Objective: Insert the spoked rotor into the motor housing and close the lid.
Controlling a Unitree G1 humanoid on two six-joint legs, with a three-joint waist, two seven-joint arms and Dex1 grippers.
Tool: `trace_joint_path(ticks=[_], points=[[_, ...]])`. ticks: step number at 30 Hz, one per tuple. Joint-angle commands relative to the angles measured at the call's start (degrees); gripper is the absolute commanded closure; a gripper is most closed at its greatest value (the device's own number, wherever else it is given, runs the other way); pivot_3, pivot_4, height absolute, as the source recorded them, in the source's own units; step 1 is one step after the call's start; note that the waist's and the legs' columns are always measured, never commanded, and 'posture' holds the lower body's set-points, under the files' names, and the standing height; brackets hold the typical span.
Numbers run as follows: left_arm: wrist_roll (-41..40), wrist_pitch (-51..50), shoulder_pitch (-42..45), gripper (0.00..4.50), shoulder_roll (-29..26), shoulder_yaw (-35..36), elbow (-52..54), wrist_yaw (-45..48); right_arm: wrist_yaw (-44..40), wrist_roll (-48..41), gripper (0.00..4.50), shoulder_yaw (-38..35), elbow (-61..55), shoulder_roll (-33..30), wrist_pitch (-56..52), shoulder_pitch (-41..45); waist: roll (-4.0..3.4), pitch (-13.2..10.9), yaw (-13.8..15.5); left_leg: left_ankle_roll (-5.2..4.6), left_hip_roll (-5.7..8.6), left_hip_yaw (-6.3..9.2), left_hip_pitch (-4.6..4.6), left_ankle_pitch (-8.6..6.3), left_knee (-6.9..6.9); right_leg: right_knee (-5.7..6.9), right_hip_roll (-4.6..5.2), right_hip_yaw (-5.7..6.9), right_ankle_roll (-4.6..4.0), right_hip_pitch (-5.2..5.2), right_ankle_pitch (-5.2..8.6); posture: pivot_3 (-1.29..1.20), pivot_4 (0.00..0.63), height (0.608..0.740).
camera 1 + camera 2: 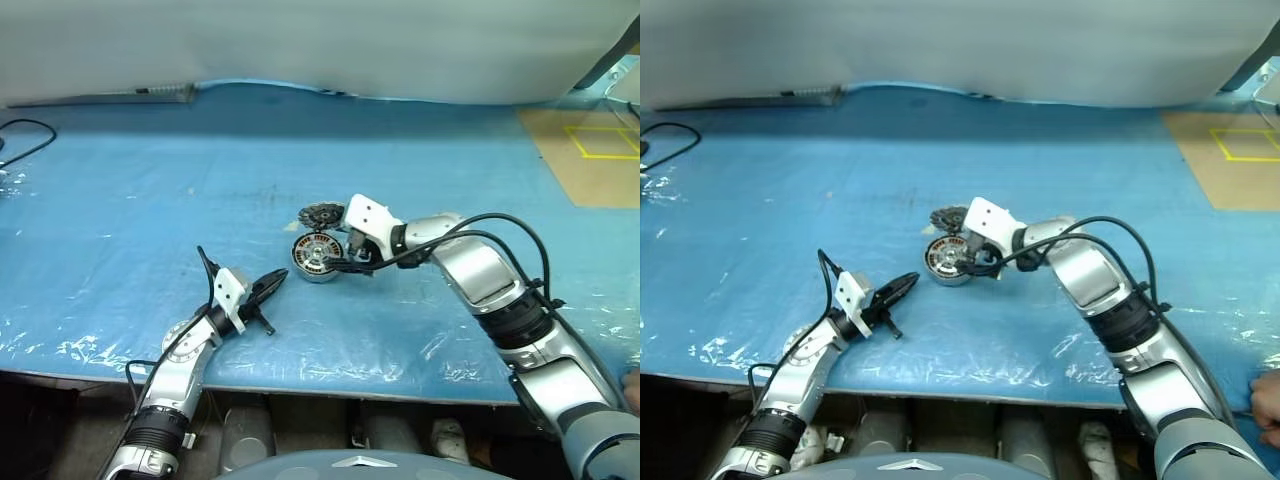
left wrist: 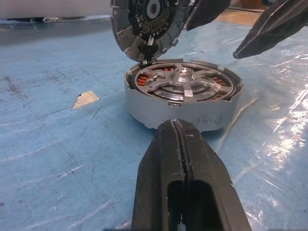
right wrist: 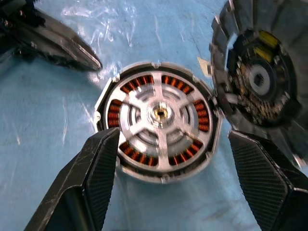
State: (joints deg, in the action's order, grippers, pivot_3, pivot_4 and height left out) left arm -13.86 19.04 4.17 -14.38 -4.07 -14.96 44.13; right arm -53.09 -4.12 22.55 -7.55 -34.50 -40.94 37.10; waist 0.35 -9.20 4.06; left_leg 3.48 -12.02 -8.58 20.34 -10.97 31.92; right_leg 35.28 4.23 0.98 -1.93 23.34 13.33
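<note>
From the head camera I see the motor housing (image 1: 316,259) on the blue table cover (image 1: 120,180), with the lid (image 1: 321,215) tipped up just behind it. My left wrist camera shows my left gripper (image 2: 179,126) pressed shut near the housing. My right wrist camera shows the spoked rotor (image 3: 159,115) sitting inside it, my right gripper (image 3: 171,144) spread wide.

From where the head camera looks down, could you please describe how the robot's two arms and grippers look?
Both arms are silver-grey metal segments with black ribbed joints. A loose black cable loops along each. Each wrist carries a white block-shaped mount. The left gripper and right gripper have two black, tapered fingers with finely textured pads.
</note>
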Motion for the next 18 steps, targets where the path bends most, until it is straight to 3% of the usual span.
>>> trace_joint_path(ticks=[1, 5, 10, 15, 18], points=[[-0.06, -0.03, 0.20, 4.50, -0.31, 0.28, 2.28, -0.27, -0.14, 1.28, 1.27, -2.82, 3.71, -2.79, 3.67, 0.58, 0.00, 0.00, -0.06, 0.00, -0.01, 0.00, -0.01, 0.00, 0.01, 0.00, 0.00, 0.00, 0.00, 0.00, 0.00, 0.00, 0.150, 0.740], [-0.02, -0.32, 0.63, 4.50, -0.49, 0.32, 2.36, -0.30, 2.88, 3.67, 2.76, -3.88, 11.90, -1.93, 7.85, 3.10, 0.00, 0.00, -0.35, 0.00, -0.01, -0.01, -0.05, 0.00, 0.08, 0.11, -0.01, -0.02, -0.01, -0.01, 0.00, 0.00, 0.150, 0.740], [0.12, -0.57, 1.21, 4.50, -0.82, 0.22, 2.18, 0.09, 11.24, 4.70, 4.47, -7.78, 31.65, 5.81, 21.70, 10.58, -0.01, -0.01, -1.27, -0.01, -0.02, -0.02, -0.01, 0.00, 0.32, 0.36, 0.00, -0.05, -0.03, 0.09, 0.00, 0.00, 0.150, 0.740], [0.02, -0.79, 1.26, 4.50, -1.09, 0.41, 2.53, 0.24, 8.19, 0.75, 4.47, -11.66, 39.42, 11.43, 26.33, 15.38, -0.01, 0.00, -1.47, -0.02, -0.04, -0.02, 0.13, 0.00, 0.34, 0.37, 0.01, -0.02, -0.06, 0.18, 0.01, 0.00, 0.150, 0.740], [0.06, -0.69, 1.10, 4.50, -1.21, 0.71, 2.67, -0.25, 2.56, -2.27, 4.47, -12.41, 36.55, 12.52, 24.37, 14.71, -0.01, 0.00, -1.40, -0.23, -0.06, -0.01, 0.63, 0.12, 0.43, 0.45, 0.00, 0.03, -0.07, 0.62, -0.01, 0.00, 0.150, 0.740]])
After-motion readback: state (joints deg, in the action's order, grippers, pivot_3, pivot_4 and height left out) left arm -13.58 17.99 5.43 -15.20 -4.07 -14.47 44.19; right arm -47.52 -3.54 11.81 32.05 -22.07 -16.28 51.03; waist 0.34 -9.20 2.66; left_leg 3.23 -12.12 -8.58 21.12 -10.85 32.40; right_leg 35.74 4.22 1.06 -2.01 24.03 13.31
